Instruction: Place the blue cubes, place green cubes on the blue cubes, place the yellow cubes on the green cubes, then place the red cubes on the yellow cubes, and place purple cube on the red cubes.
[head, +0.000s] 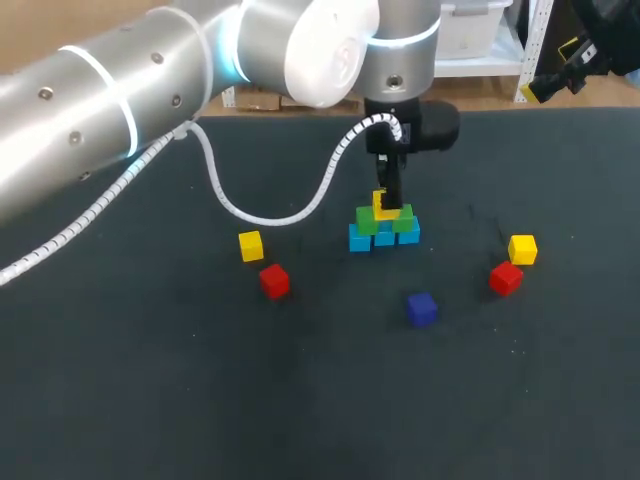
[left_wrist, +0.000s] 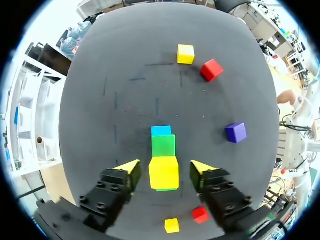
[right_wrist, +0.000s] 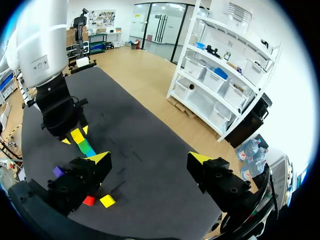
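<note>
The stack (head: 384, 224) stands near the middle of the dark table (head: 150, 400). A row of blue cubes (head: 384, 238) forms its base, green cubes (head: 367, 221) sit side by side on them, and the top yellow cube (head: 384, 205) rests on the green ones. The left gripper (head: 391, 196) hangs straight over the stack, at the end of the left arm (head: 120, 110), which comes in across the table from the left. In the left wrist view the top yellow cube (left_wrist: 164, 172) lies between the yellow-tipped fingers (left_wrist: 131, 166). A strip of dark table shows on each side of it, so the fingers are parted and touch nothing. A green cube (left_wrist: 163, 145) and then a blue cube (left_wrist: 161, 131) show just ahead of the yellow one. The purple cube (head: 421, 308) lies alone on the table in front of the stack, apart from it. To the stack's left, a loose yellow cube (head: 250, 245) and a red cube (head: 274, 281) lie close together. To the stack's right, a second yellow cube (head: 522, 249) and a second red cube (head: 506, 277) also lie close together. The right gripper (right_wrist: 150, 159) is well away from the stack, its fingers spread wide with nothing between them. In its wrist view the left gripper (right_wrist: 75, 135) and the stack (right_wrist: 82, 144) lie far ahead of it.
</note>
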